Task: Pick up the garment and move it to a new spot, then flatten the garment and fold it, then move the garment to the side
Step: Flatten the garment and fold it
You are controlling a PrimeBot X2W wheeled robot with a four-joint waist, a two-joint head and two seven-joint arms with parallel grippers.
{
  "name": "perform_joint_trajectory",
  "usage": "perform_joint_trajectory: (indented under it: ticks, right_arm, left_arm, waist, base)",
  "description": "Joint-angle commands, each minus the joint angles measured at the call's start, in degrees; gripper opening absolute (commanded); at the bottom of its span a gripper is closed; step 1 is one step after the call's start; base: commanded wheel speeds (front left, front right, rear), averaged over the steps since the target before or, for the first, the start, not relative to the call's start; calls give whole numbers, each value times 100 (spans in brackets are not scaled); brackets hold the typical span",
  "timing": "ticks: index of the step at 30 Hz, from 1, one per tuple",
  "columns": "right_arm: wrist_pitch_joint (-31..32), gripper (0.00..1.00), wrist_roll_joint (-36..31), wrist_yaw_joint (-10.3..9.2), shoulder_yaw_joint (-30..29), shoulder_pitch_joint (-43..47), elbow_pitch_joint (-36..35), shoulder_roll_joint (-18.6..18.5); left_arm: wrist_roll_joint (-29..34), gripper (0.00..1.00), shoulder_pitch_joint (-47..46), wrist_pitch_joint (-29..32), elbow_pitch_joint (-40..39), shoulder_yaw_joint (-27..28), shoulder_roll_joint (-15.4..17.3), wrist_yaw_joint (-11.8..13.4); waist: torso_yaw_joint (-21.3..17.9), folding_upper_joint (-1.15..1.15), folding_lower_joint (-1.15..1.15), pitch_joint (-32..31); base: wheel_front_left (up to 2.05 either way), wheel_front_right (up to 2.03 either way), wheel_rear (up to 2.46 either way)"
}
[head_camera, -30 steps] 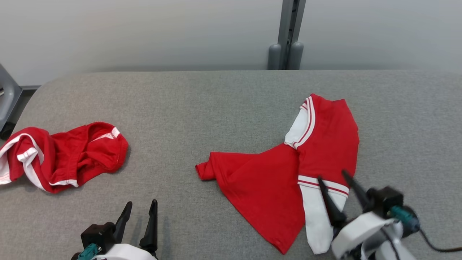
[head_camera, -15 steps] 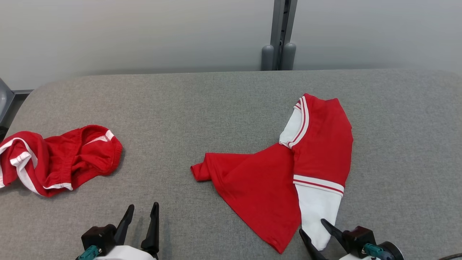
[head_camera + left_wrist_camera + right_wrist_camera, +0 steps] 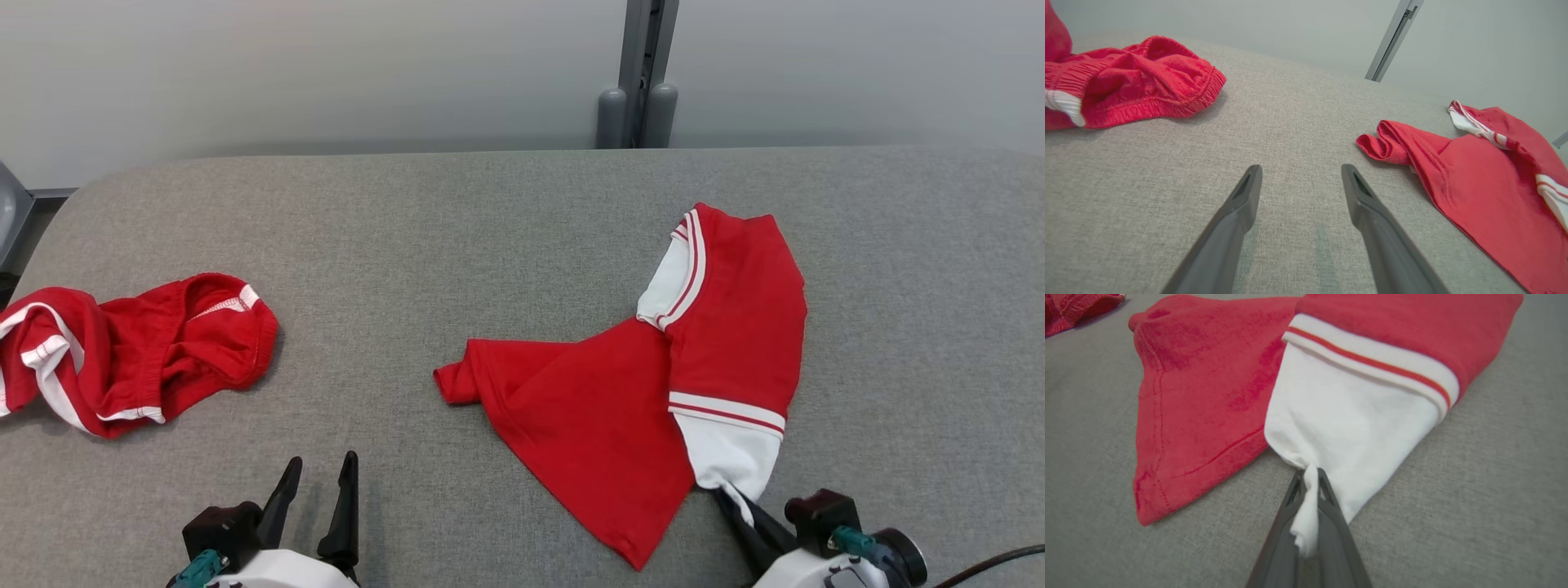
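bench [image 3: 457, 237] is covered in grey woven fabric, flat, with a rounded far-left corner. behind it is a plain pale wall [image 3: 326, 73] with a grey metal post [image 3: 649, 49] and two grey cylinders [image 3: 637, 118] at its foot, just past the far edge. garment [image 3: 604, 408], red with white striped sleeves, lies crumpled right of centre on the bench. right hand [image 3: 729, 495] is pressed together, pinching the tip of the near white sleeve [image 3: 1347, 416], low at the near edge. left hand [image 3: 318, 478] is spread over bare fabric, near left. red shorts [image 3: 155, 351] are bunched at far left
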Motion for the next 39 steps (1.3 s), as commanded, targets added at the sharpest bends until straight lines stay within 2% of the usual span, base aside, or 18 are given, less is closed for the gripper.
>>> perform_joint_trajectory:
  ticks: [1,8,13,21,25,31,35,39]
  right_arm:
    - [7,0,94,-1,-96,-73,-279,-17]
    - [7,0,553,-1,-280,-246,-1952,-33]
    - [8,0,985,-1,-64,-967,-2384,23]
    - [7,0,1183,-1,159,-2176,-1983,73]
    - [8,0,1277,-1,257,-2507,-1454,67]
    - [8,0,1492,-1,71,-2967,-1119,191]
    - [7,0,1428,-1,359,-3376,-919,231]
    - [7,0,1661,-1,570,-3870,-690,384]
  left_arm:
    - [22,100,-14,-1,-9,30,22,16]
    - [79,100,67,-1,11,67,22,-30]
    - [104,100,32,-1,36,38,23,-60]
    - [-30,100,-117,-1,74,-240,26,-95]
    - [-93,100,-66,-1,107,-345,24,-81]
    - [-113,100,35,-1,116,-389,22,-78]
    - [-141,100,-7,-1,114,-463,22,-72]
    - [-179,100,-158,-1,117,-650,23,-107]
  waist:
    - [-17,0,0,-8]
    - [-130,0,0,-189]
    - [-162,0,0,-258]
    - [143,0,0,-199]
    - [364,0,0,-186]
    - [579,0,0,-167]
    - [664,0,0,-133]
    - [810,0,0,-73]
  base:
    - [0,0,0]
    - [0,0,0]
    - [0,0,0]
    - [0,0,0]
    - [0,0,0]
    - [0,0,0]
    - [0,0,0]
    - [0,0,0]
